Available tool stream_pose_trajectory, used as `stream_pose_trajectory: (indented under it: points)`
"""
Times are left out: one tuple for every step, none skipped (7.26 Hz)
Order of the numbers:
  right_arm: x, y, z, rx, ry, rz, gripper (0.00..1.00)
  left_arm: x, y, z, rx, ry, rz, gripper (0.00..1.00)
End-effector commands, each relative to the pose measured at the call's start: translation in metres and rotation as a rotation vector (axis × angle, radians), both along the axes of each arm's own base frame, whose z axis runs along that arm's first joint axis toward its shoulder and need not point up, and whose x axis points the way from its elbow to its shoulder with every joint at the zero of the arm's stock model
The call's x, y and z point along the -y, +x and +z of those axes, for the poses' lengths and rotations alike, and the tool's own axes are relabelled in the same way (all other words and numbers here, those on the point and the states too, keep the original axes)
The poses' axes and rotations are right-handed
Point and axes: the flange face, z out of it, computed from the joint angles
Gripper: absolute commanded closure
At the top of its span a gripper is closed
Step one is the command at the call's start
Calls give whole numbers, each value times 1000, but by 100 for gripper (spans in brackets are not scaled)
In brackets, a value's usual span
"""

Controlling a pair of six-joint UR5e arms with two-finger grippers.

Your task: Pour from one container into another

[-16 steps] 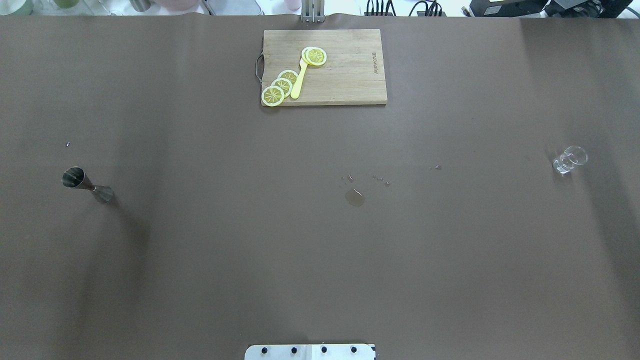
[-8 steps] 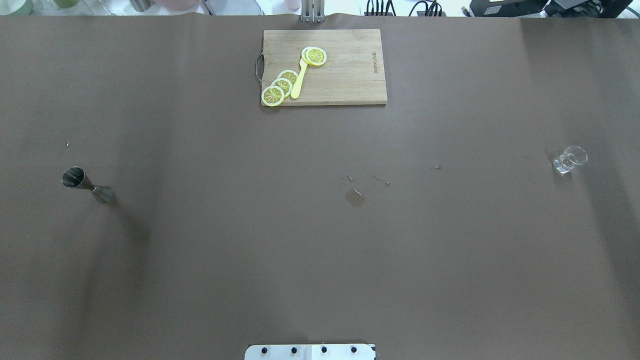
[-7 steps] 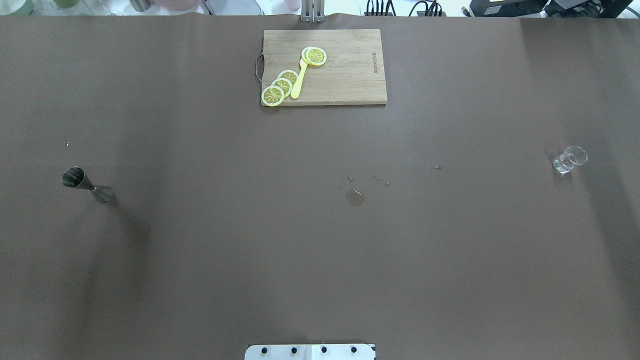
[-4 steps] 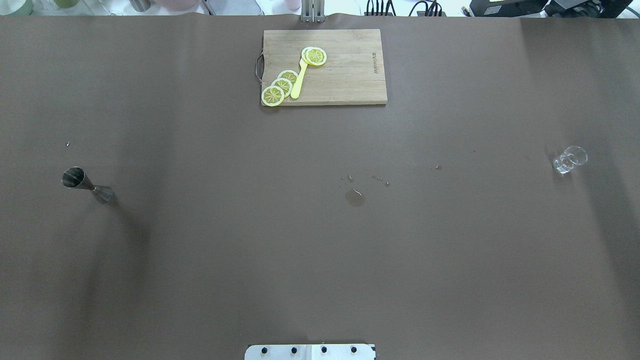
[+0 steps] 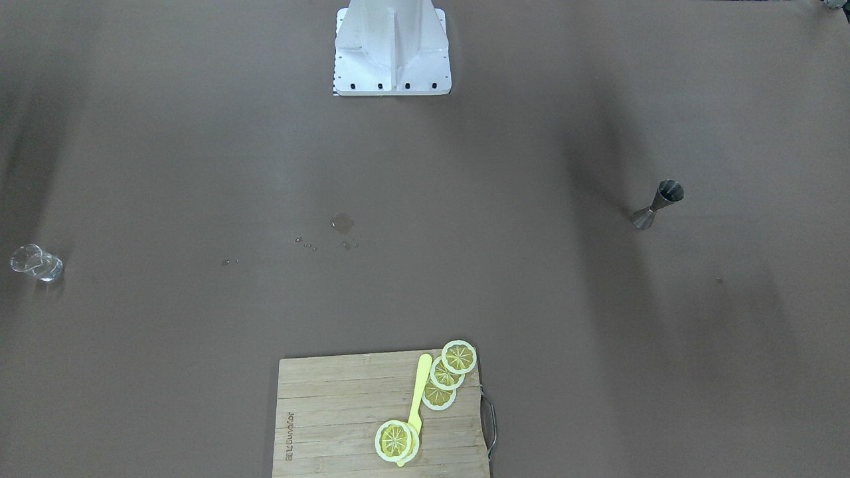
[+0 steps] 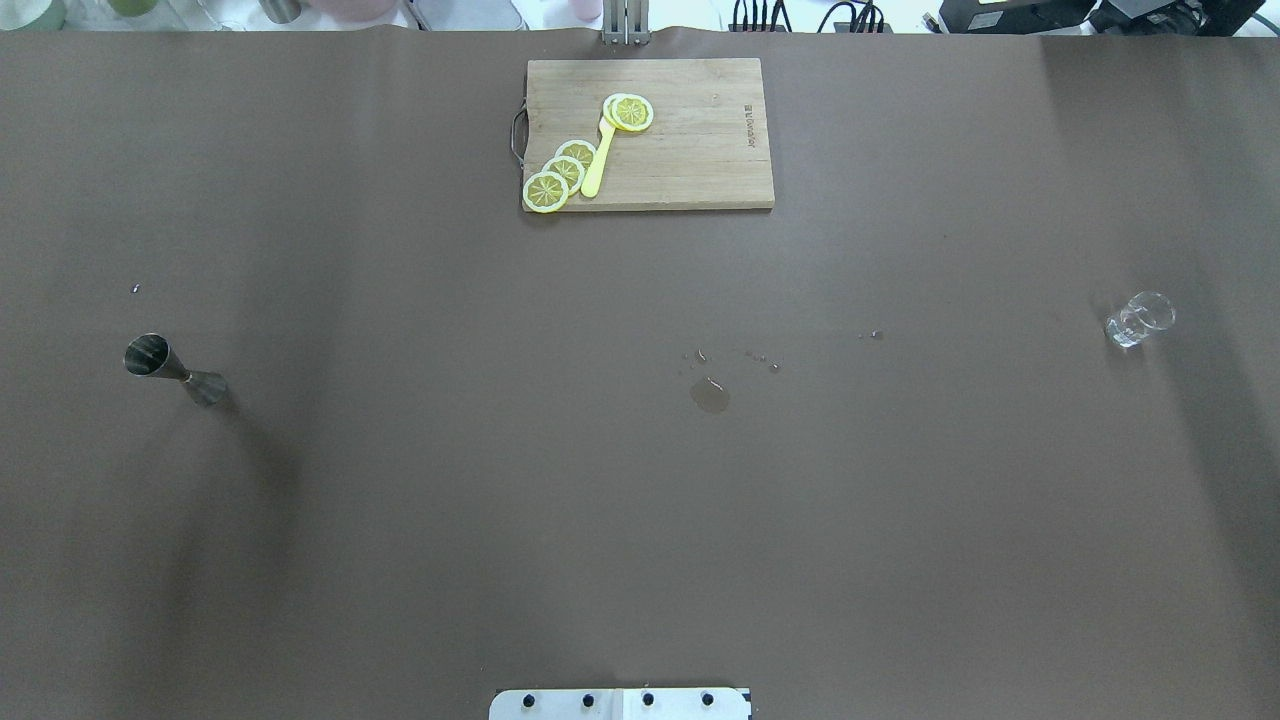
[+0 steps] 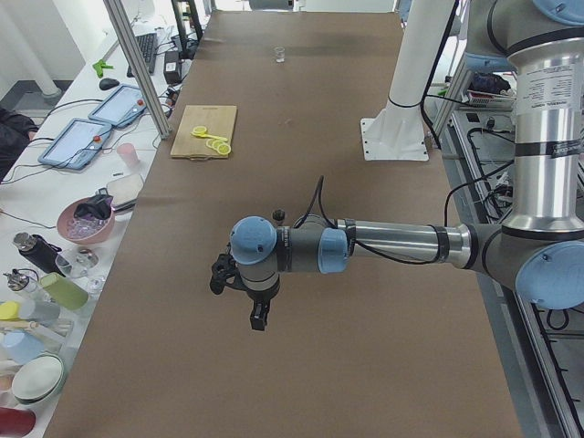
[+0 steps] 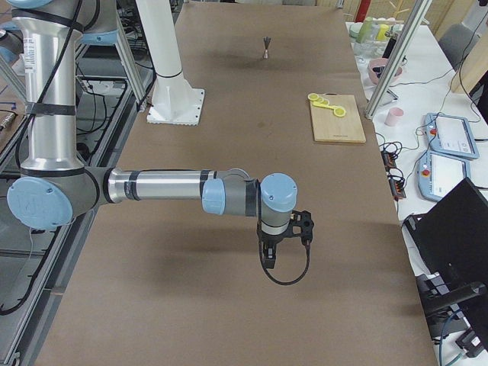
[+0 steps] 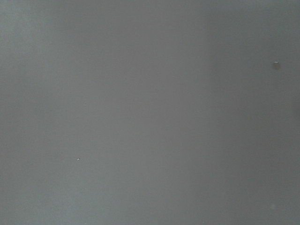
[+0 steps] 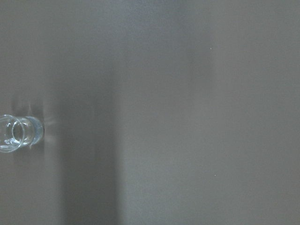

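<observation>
Reading the overhead view left to right: far left, spotted the jigger (image 6: pixel 175 372), upright on the brown table (image 6: pixel 400 520), untouched; up in the air around that same end, the left gripper (image 7: pixel 259 319), pointing down, caught only by the side camera, so can't tell whether spread or clenched; going by that wrist camera, staring at nothing but bare cloth, so probably not lined up over the jigger yet; middle of the table, a small puddle (image 6: pixel 710 395) plus a few droplets (image 6: pixel 760 358); further back, a cutting board (image 6: pixel 690 150) with lemon slices (image 6: pixel 632 112) and a yellow utensil (image 6: pixel 597 165), none of it needed for this job; far right, the glass cup (image 6: pixel 1138 319), upright, well apart from the jigger, basically at opposite ends; above that end, the right gripper (image 8: pixel 268 259), also pointing down, also only in a side view, so again can't tell about the fingers; catching the cup at the left edge of its own wrist view though; reckon this is the very first step, just the approach, nothing picked up; next up, probably: swing the left gripper over the jigger, drop down, close on the narrow waist, lift without tilting; then get jigger and cup together somewhere, maybe mid-table, and tip slowly right over the rim; worth going gently, judging by that puddle.
</observation>
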Motion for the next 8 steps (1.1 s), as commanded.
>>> stream_pose_trajectory:
  points:
    - [0,0,-2,0,4,0,0,1,0,-3,-2,-6,-17,2]
    - [0,0,-3,2,6,0,0,2,0,-7,-4,-12,-32,2]
    - [-1,0,-1,0,3,0,0,5,0,-9,-4,-19,-44,2]
    - [0,0,-5,2,10,0,0,5,0,-11,-5,-21,-47,2]
    - [0,0,-7,2,16,-1,0,7,0,-19,-5,-15,-57,2]
    - [1,0,-9,1,19,-1,0,7,0,-24,-5,-3,-59,2]
    - [1,0,-10,3,26,-6,0,9,0,-25,-3,16,-58,2]
    - [1,-2,-10,2,65,-51,0,10,0,-26,-3,23,-58,2]
